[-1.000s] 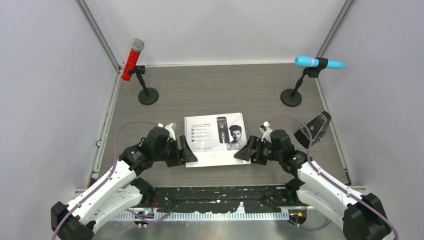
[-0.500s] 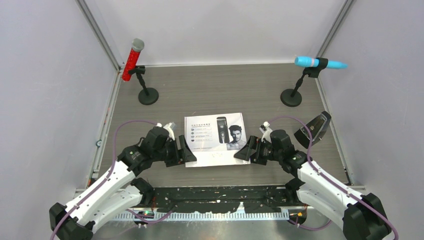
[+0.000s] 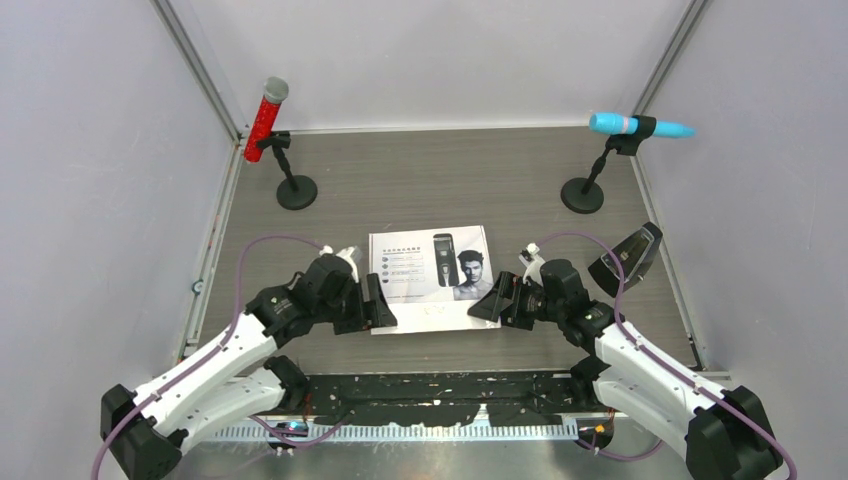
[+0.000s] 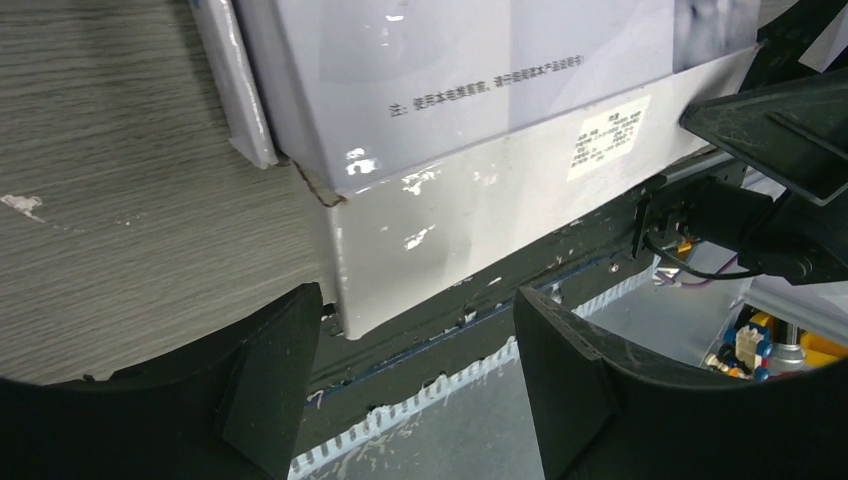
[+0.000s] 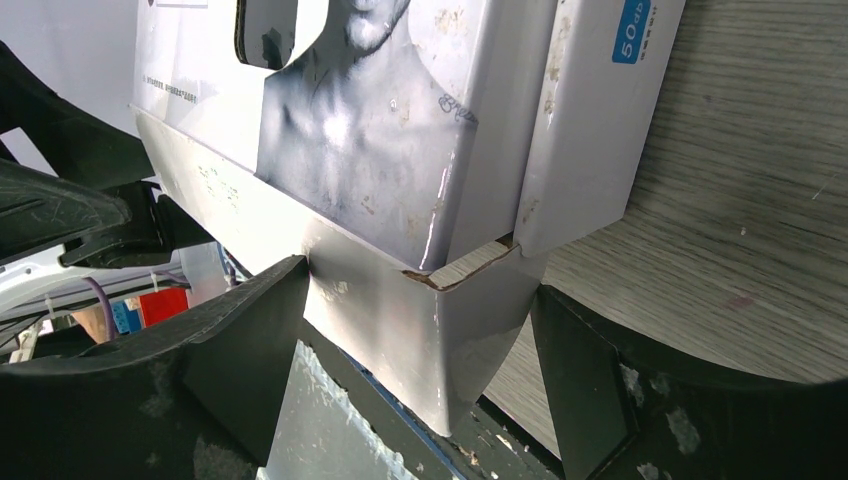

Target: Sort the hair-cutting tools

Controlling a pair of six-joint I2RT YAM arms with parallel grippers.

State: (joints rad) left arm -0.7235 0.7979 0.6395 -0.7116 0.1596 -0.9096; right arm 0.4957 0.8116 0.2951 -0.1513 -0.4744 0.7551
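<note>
Top external: your left gripper (image 3: 375, 308) and right gripper (image 3: 490, 303) flank the near corners of the box (image 3: 430, 278). No clipper shows outside it, only an unclear black piece (image 3: 625, 258) to the right.

Left wrist: jaws wide and empty, straddling the corner.

Right wrist: the same.

Closing unevenly could twist the box or crush its cardboard.

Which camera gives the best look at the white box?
The top external view: the whole white box shows, its lid printed with a clipper and a man's face. Each wrist view shows only one near corner, close up.
</note>
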